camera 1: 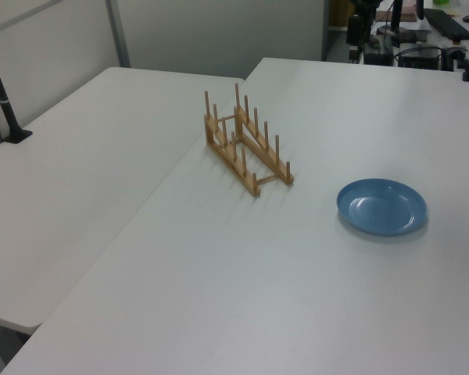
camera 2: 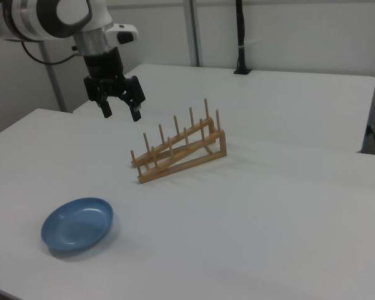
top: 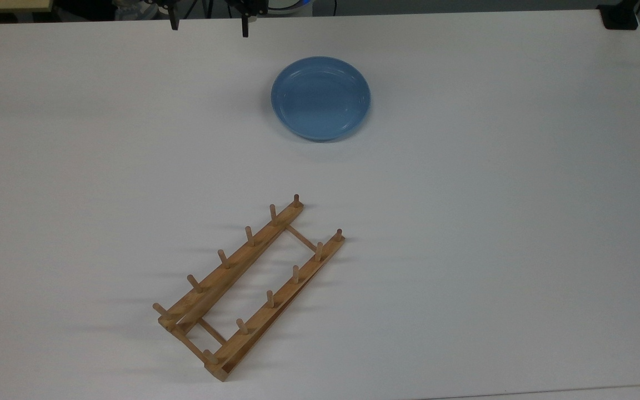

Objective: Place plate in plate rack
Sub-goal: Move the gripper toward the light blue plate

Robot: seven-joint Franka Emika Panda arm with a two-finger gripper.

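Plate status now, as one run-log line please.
plate: flat on table, ungrasped | plate rack: empty | gripper: open, raised, apart from both

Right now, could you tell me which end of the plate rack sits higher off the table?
The plate rack's end at the right view's right, farther from the plate, is propped up; the other end rests low.

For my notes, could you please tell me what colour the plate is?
Light blue and glossy; the plate shows best in the top view.

Probably an office: white desks (camera 1: 102,156), partition panels (camera 1: 47,55).
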